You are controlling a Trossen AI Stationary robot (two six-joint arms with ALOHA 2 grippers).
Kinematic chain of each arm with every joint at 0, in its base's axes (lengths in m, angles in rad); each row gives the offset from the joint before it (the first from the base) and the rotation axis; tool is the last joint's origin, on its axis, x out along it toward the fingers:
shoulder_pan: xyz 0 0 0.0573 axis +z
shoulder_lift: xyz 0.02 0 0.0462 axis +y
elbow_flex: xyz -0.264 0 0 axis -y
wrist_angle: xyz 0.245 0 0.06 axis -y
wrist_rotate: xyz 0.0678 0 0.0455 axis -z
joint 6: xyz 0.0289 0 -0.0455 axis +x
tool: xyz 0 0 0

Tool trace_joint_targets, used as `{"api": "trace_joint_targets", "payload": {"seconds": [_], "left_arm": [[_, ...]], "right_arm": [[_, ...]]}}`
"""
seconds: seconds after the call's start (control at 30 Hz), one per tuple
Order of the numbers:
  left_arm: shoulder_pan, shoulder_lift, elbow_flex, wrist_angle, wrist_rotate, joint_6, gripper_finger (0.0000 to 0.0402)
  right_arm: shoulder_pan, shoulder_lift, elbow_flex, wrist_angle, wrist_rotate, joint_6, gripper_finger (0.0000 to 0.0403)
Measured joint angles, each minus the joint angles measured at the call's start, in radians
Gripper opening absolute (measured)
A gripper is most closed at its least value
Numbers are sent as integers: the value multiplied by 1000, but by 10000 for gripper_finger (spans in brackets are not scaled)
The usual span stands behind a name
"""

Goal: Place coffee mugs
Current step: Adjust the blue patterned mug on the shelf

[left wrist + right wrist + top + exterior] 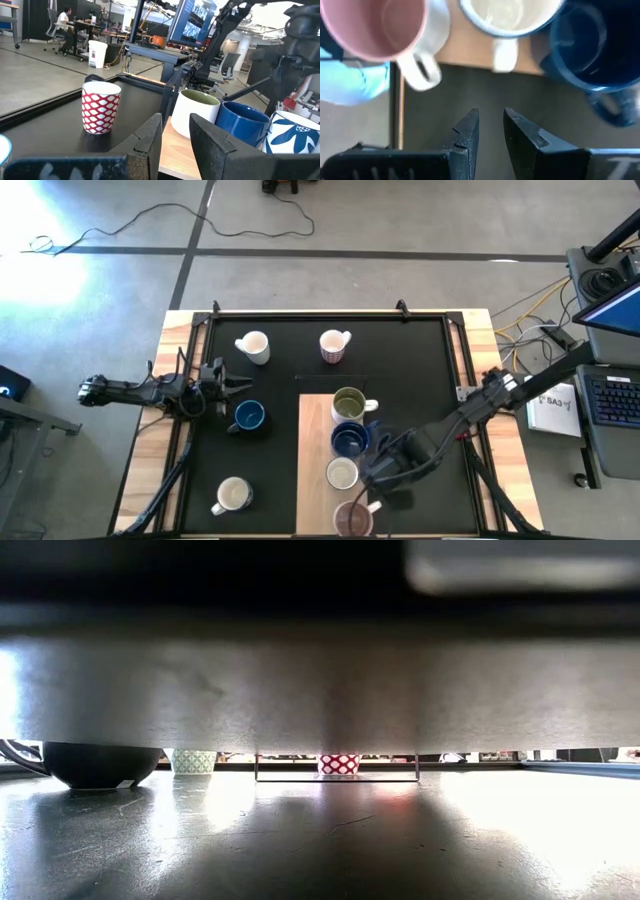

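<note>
My right gripper (380, 477) hangs over the black mat (270, 480) just beside the wooden board (315, 450), level with the lower end of a column of four mugs. From my right wrist I look down past my fingers (468, 131), which stand a little apart with nothing between them. Ahead of them, well clear of the tips, sit the mug with the pink inside (380, 27), the cream mug (507, 17) and a dark blue mug (597, 47), their handles turned toward me. In the high view the column runs olive green mug (349, 405), dark blue, cream, pink-lined (that last one sits at the board's near edge).

My left gripper (228, 385) rests at the mat's left side, just beside the second dark blue mug (249, 416). Its fingers (150, 137) show a narrow gap and hold nothing. Past them stand the red-patterned mug (101, 107) on the mat and the olive one on the board.

Two white mugs sit apart on the mat, one (253, 346) toward the far edge and one (232, 495) near the front. The low view is mostly blocked, so I can make out little there.
</note>
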Motion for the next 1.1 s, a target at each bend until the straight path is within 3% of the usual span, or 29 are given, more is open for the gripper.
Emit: {"api": "trace_joint_targets", "payload": {"seconds": [0.37,0.57,1.1], "left_arm": [[0,0,0,0,0,0,82],[0,0,0,0,0,0,82],[0,0,0,-1,0,0,82]], "right_arm": [[-64,-150,-222,358,2,-114,77],[-91,-165,-305,538,16,-127,77],[-135,-102,-310,594,50,-81,77]]}}
